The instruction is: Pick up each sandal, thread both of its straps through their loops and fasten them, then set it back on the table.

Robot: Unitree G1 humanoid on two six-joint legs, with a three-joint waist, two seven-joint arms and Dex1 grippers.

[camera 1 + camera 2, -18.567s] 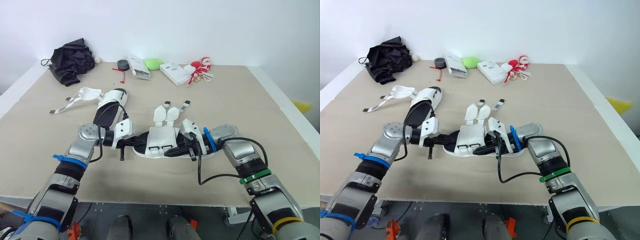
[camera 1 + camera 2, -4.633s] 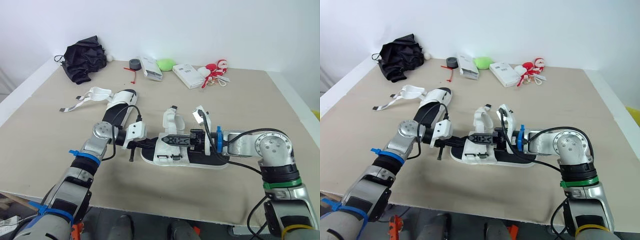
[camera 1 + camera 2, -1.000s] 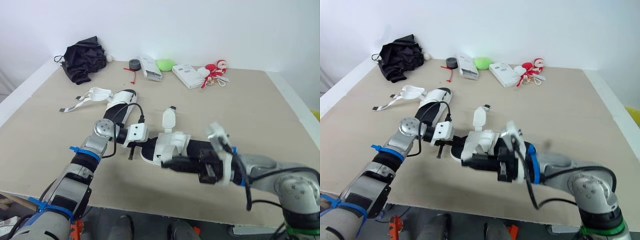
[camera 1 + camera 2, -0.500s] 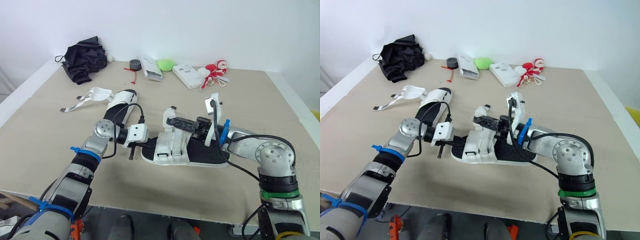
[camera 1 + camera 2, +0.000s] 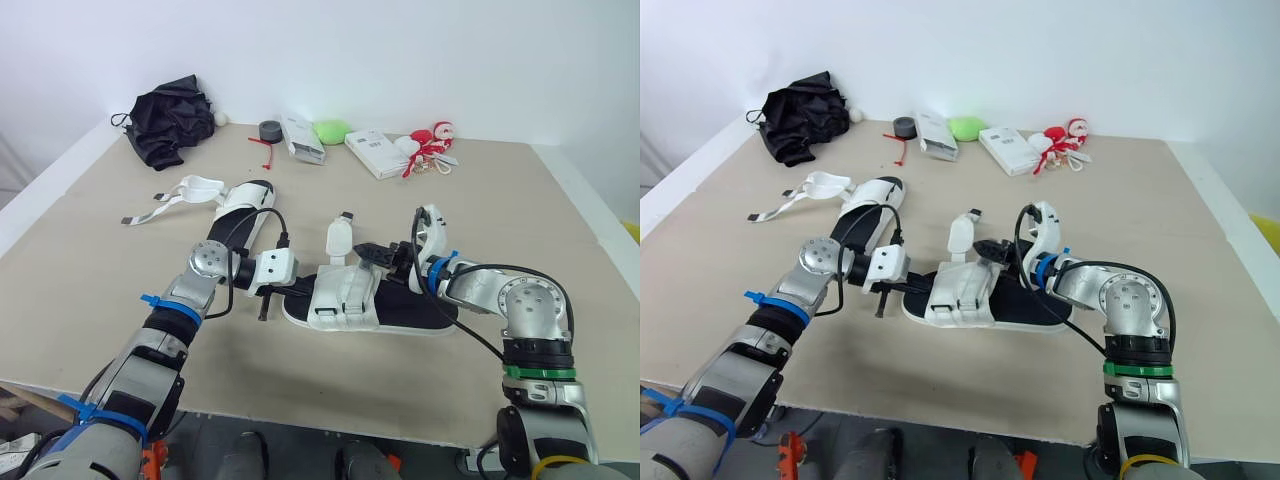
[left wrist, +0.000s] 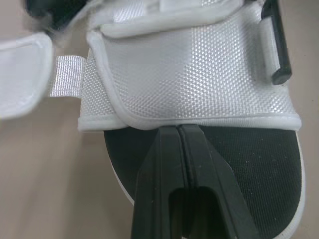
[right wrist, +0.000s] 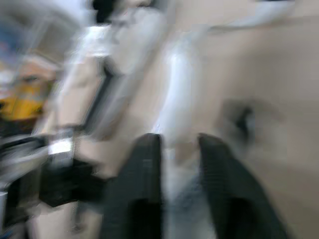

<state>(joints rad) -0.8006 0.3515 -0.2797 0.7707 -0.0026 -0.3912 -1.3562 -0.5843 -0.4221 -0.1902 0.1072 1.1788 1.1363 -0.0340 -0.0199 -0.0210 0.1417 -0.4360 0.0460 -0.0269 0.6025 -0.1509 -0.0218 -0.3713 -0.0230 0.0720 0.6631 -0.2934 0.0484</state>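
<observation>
While the left gripper (image 6: 178, 129), jaws shut on nothing, rests at the toe of the sandal (image 5: 400, 308) on the table (image 5: 520, 200), the right gripper (image 7: 178, 139), jaws apart, should close squarely on the upright strap (image 5: 338, 238) before threading.

The near sandal (image 5: 345, 295) lies mid-way on the table (image 5: 520, 220), the far sandal (image 5: 238, 197) behind it to the left. A bag (image 5: 170, 120) sits at the far left corner; right of it, a tape roll (image 5: 269, 129) and a toy (image 5: 430, 138) line the far edge.
</observation>
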